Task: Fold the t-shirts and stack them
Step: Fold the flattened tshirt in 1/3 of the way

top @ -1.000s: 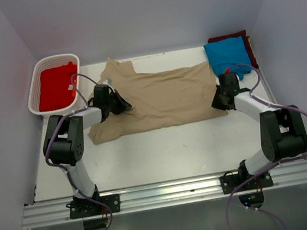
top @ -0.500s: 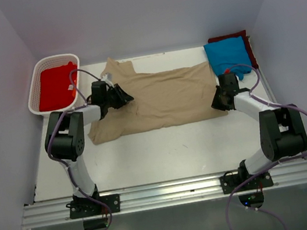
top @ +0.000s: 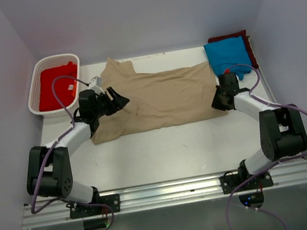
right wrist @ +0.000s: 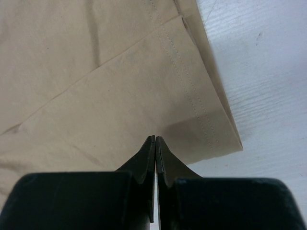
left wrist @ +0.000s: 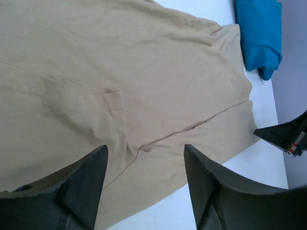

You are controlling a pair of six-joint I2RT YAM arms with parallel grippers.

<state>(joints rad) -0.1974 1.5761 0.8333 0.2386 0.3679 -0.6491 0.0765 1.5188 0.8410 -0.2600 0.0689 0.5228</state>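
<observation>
The tan t-shirt (top: 162, 96) lies spread flat across the table, its length running left to right. My left gripper (top: 120, 100) hovers over its left part, open, and the left wrist view shows only cloth (left wrist: 120, 72) below the wide-apart fingers (left wrist: 145, 148). My right gripper (top: 216, 104) is shut, its tips (right wrist: 156, 139) on the near right hem corner of the tan t-shirt (right wrist: 96, 72), with no cloth showing between them. A folded blue t-shirt (top: 227, 55) lies on a dark maroon one (top: 236, 35) at the back right. A red t-shirt (top: 56, 87) fills the basket.
The white lattice basket (top: 34, 98) stands at the back left by the wall. Bare white table (top: 165, 148) runs along the front, between the shirt and the arm bases. The left wrist view also takes in the blue t-shirt (left wrist: 259, 33) and the right gripper (left wrist: 285, 136).
My left gripper has opened, let go of the tan shirt and risen, its elbow swinging down and left. The right arm and the shirt stay put.
</observation>
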